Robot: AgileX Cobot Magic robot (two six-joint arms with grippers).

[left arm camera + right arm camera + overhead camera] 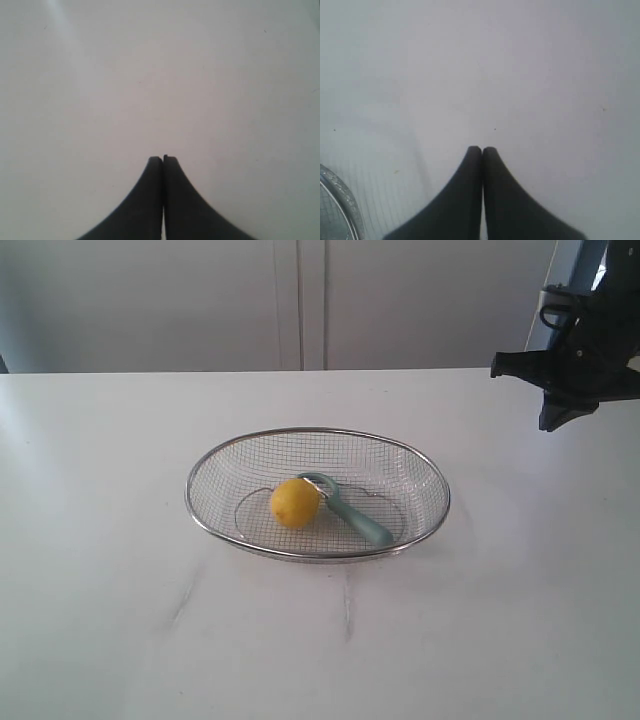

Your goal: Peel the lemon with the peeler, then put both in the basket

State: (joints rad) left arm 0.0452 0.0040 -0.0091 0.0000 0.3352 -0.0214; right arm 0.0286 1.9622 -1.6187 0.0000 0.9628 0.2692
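Exterior view: the lemon [296, 503] lies inside the basket [318, 430] mid-table, the peeler [352, 513] touching it at 3 o'clock, its handle slanting toward 4 o'clock. The left gripper [163, 158] and right gripper [482, 149] are each pressed together on nothing above the table [100, 540] — the right at 2 o'clock from the basket.

Matte black arm [580, 352] of angular, blocky housings; smooth black jaws with broad bases, curved flanks, blunt tips.

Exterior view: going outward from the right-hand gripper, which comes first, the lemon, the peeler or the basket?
1. basket: its right rim is closest to the right gripper.
2. peeler: inside the basket, right of the lemon.
3. lemon: inside, left of the peeler.
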